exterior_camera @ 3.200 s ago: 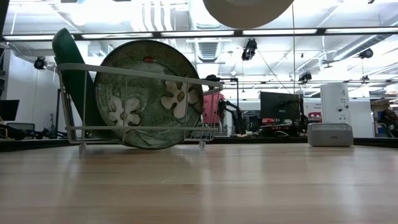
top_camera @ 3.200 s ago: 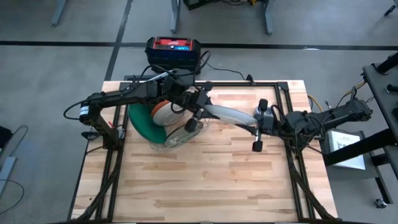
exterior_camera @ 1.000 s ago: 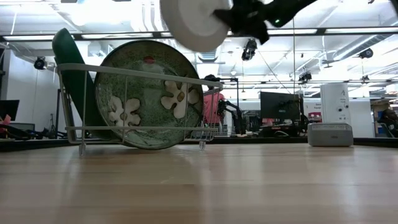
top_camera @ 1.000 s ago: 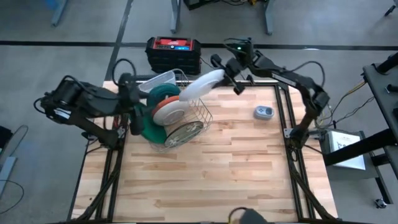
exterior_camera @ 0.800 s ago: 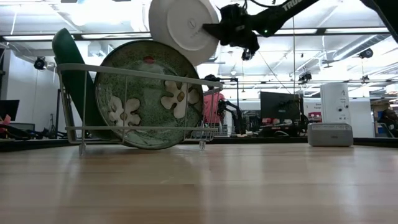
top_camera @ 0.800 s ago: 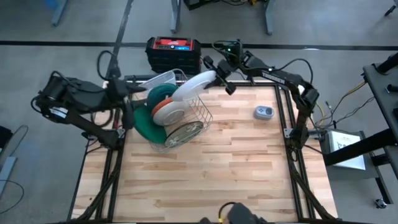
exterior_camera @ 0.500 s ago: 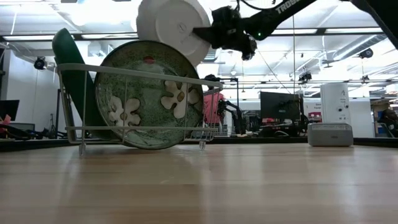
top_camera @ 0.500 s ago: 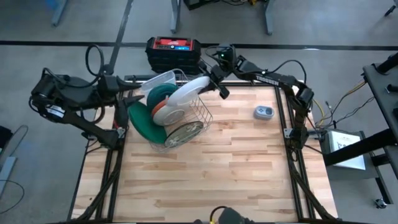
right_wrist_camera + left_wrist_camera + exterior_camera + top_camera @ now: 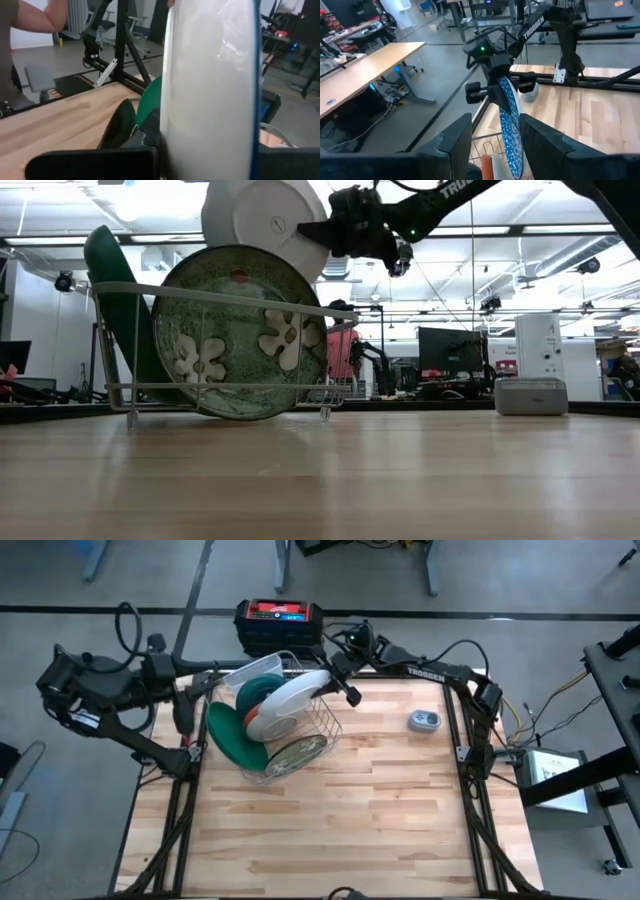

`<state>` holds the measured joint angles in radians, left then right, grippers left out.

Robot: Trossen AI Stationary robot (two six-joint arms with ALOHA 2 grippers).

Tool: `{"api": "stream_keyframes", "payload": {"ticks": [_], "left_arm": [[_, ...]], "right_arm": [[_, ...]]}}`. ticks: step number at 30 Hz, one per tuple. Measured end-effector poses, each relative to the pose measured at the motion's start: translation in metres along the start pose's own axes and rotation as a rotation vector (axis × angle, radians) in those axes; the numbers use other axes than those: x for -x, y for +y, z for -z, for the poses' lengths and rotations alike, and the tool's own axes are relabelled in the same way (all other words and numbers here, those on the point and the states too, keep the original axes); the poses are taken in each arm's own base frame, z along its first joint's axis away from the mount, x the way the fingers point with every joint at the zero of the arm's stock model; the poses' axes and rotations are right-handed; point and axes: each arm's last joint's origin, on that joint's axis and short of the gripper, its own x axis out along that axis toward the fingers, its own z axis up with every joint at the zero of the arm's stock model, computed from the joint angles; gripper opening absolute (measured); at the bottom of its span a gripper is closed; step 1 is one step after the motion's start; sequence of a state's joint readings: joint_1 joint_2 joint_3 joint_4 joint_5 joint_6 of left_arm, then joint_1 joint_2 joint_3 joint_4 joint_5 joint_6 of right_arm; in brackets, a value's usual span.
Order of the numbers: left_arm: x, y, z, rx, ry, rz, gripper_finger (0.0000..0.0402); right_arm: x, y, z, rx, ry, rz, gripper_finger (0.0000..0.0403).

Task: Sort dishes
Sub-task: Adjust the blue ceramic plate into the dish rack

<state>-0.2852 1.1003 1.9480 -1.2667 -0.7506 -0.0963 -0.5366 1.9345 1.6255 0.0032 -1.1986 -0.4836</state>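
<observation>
Overhead, we see our right gripper (image 9: pixel 335 678) pinching a white plate (image 9: pixel 290 698) by its rim above the wire rack (image 9: pixel 322 720), our left gripper (image 9: pixel 186 712) spread, empty, off the table's left edge. Only the left wrist view shows that plate's blue-speckled face (image 9: pixel 508 120); the low view shows flowers on the speckled green plate (image 9: pixel 240 332). We count five more racked dishes: dark green plate (image 9: pixel 224 735), teal, orange, white, flowered. One grey device (image 9: pixel 423 721) lies apart.

light: bright, even, overhead ceiling strips | shadows: soft | glare: white plate (image 9: pixel 210 85) sheen | blur: close plate
</observation>
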Motion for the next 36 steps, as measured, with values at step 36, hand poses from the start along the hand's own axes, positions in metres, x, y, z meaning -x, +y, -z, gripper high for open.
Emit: {"api": "stream_keyframes", "payload": {"ticks": [36], "left_arm": [[0.009,0.009,0.009,-0.007,0.013,-0.001,0.0155]], "right_arm": [[-0.027,0.020,0.032,-0.203,0.089,0.038,0.0025]]}}
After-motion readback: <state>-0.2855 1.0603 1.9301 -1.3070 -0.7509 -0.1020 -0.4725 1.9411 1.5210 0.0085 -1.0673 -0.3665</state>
